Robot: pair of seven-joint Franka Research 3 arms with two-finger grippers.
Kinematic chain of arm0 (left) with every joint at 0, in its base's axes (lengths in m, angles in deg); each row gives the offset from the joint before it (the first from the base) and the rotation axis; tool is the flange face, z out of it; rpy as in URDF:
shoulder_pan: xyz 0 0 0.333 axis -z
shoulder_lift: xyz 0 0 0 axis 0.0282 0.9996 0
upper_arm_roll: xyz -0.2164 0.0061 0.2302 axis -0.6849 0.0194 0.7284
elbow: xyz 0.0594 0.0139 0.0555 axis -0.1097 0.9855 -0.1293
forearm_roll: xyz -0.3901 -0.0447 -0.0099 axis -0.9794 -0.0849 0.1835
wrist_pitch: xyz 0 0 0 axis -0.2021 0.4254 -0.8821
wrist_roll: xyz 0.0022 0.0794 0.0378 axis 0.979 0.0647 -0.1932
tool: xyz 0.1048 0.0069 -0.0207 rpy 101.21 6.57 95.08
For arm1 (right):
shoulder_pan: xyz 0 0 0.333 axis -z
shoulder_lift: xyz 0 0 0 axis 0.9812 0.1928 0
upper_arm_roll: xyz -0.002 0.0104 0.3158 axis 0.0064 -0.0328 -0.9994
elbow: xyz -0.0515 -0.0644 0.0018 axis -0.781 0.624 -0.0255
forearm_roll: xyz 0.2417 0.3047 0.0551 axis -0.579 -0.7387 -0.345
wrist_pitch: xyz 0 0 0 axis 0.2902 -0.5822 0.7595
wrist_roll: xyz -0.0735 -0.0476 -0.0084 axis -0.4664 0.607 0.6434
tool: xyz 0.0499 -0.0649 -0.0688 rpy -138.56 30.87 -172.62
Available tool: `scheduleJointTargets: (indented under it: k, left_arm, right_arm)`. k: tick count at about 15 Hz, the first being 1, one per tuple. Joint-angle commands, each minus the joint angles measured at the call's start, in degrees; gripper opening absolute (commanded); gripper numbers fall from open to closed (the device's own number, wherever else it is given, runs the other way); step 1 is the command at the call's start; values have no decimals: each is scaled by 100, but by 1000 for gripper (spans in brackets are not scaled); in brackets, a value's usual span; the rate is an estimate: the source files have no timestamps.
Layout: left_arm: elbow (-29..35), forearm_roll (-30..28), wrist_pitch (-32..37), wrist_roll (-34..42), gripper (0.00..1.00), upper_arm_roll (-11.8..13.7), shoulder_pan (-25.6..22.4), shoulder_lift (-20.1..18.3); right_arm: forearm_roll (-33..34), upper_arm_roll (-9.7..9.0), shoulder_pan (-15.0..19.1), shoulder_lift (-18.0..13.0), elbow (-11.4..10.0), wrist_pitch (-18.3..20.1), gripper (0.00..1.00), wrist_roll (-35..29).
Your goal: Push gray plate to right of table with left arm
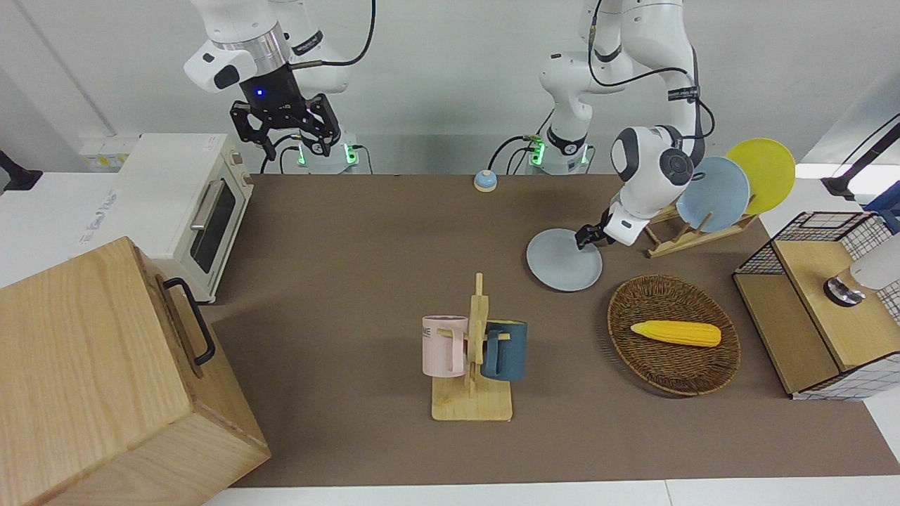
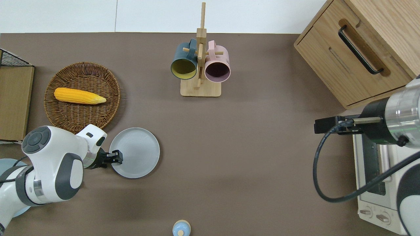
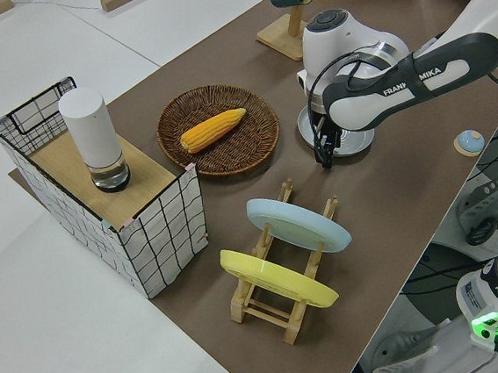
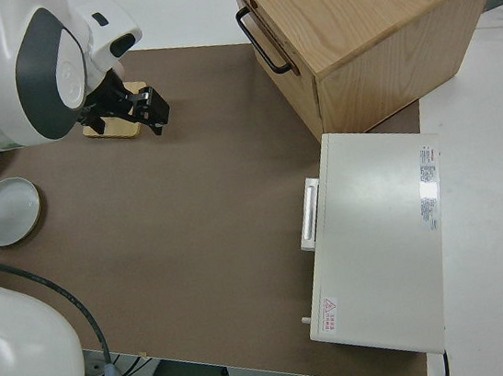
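I see a wicker basket (image 2: 82, 121) holding a corn cob (image 2: 79, 96) toward my left arm's end of the tabletop. A mug rack (image 2: 200, 87) near the farthest edge carries a teal mug (image 2: 184, 64) and a pink mug (image 2: 217, 65). A wooden cabinet (image 2: 361, 49) and white oven (image 1: 184, 204) sit at my right arm's end.

Gray plate (image 2: 137, 150), round, shallow, pale, lying flat on the table (image 2: 249, 157), just beside the wicker basket (image 2: 82, 114), apparently touching the left gripper (image 2: 115, 157).

A robotics lab: two white arms (image 1: 654, 42) bolted at a prop-laden table (image 1: 365, 232).
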Motion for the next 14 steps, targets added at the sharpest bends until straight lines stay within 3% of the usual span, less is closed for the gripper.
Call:
scheduleJointTargets:
  k: [1, 4, 14]
  left_arm:
    - [92, -167, -170, 70, 387, 35, 79, 6]
    - [92, -167, -170, 70, 188, 35, 87, 15]
    - [83, -158, -153, 79, 0, 9, 87, 15]
  right_arm:
    - [-92, -23, 37, 36, 81, 31, 996, -12]
    - [-92, -23, 37, 36, 81, 31, 996, -12]
    - [-92, -23, 37, 36, 81, 31, 996, -12]
